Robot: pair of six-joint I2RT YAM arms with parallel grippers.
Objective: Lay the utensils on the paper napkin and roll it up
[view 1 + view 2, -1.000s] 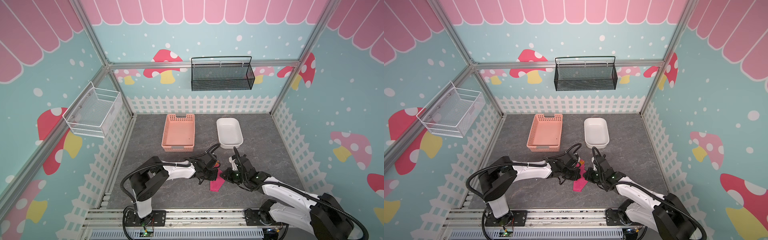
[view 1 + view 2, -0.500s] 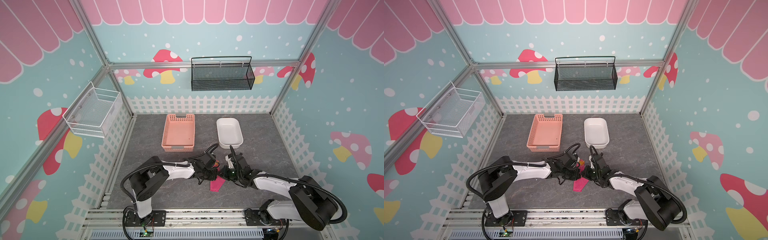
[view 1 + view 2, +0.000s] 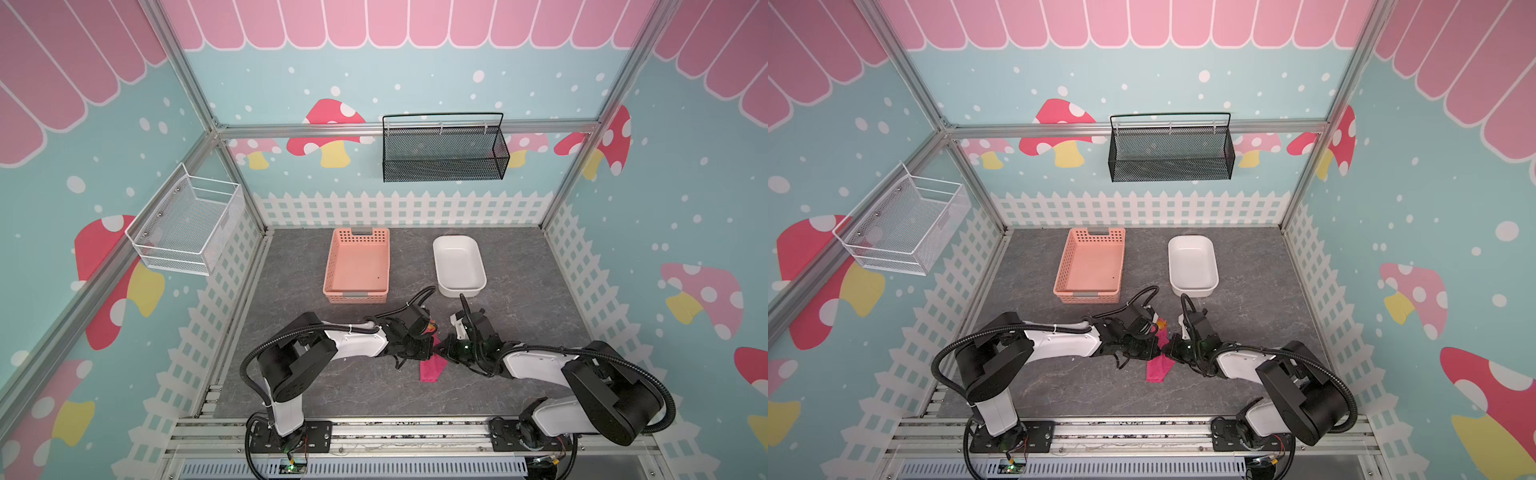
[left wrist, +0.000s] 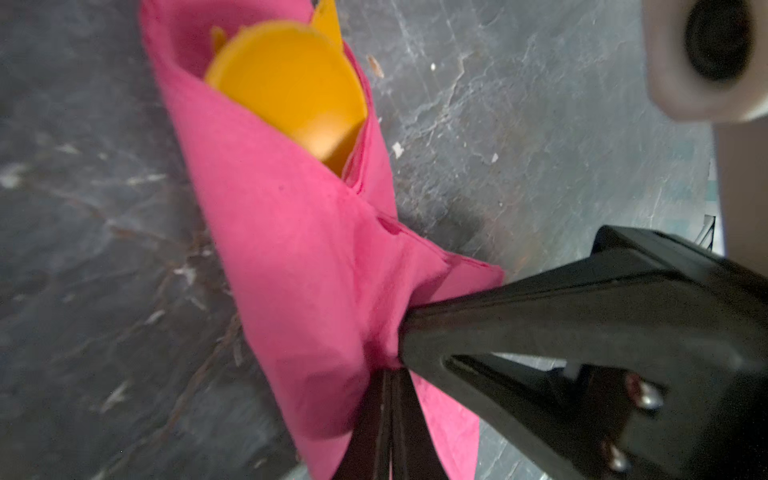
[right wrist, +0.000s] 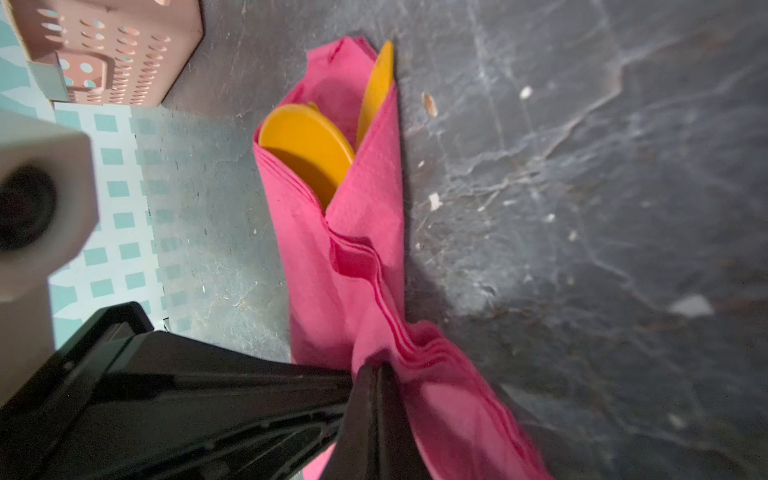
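Low at the front of the grey stone-veined table [image 3: 332, 386], left gripper [image 4: 388, 376] and right gripper [image 5: 374, 372] meet tip to tip, each with jaws together, nipping the paper napkin [image 4: 299, 257] at its soft, bunched magenta fold; glossy orange utensils [image 5: 307, 153], a round spoon bowl plainest, poke from its rolled open end; both top views hide this behind black wrists, showing only a pink tail and a bit of orange.

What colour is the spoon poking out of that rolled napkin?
Orange-yellow. The spoon shows best in the left wrist view, inside the hot-pink napkin.
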